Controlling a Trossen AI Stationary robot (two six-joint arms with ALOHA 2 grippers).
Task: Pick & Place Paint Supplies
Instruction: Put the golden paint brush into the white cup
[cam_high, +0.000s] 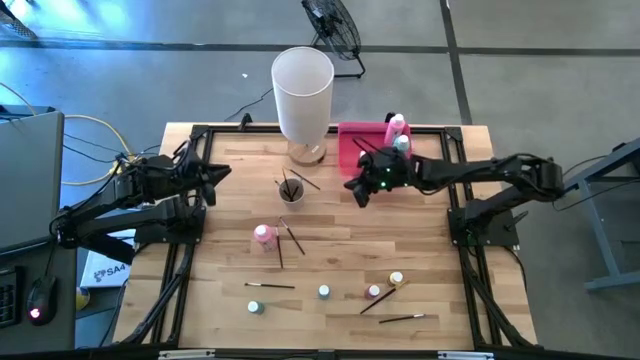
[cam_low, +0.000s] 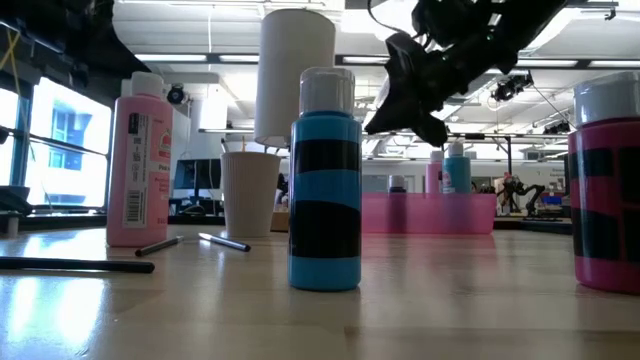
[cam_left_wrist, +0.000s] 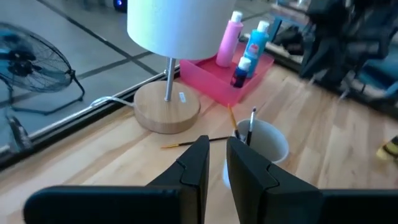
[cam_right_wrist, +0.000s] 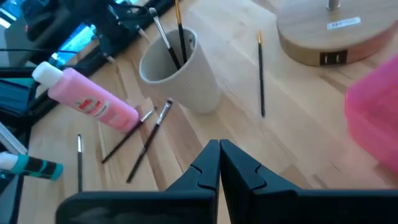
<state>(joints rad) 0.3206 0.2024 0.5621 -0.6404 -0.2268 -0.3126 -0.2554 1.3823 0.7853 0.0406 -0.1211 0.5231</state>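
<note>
Right gripper (cam_high: 356, 190) closed, empty, raised above the counter (cam_high: 440, 250) beside the pink tray (cam_high: 352, 146), which holds three bottles (cam_high: 398, 128). Left gripper (cam_high: 222, 172) slightly parted, empty, at the counter's left edge. Cup (cam_high: 291, 189) holds brushes; pink bottle (cam_high: 263, 236) and brushes (cam_high: 294, 236) lie mid-counter

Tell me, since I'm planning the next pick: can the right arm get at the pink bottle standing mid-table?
Probably yes. The right gripper hangs shut and empty beside the cup, and only loose brushes lie near the pink bottle; bare table lies between.
</note>
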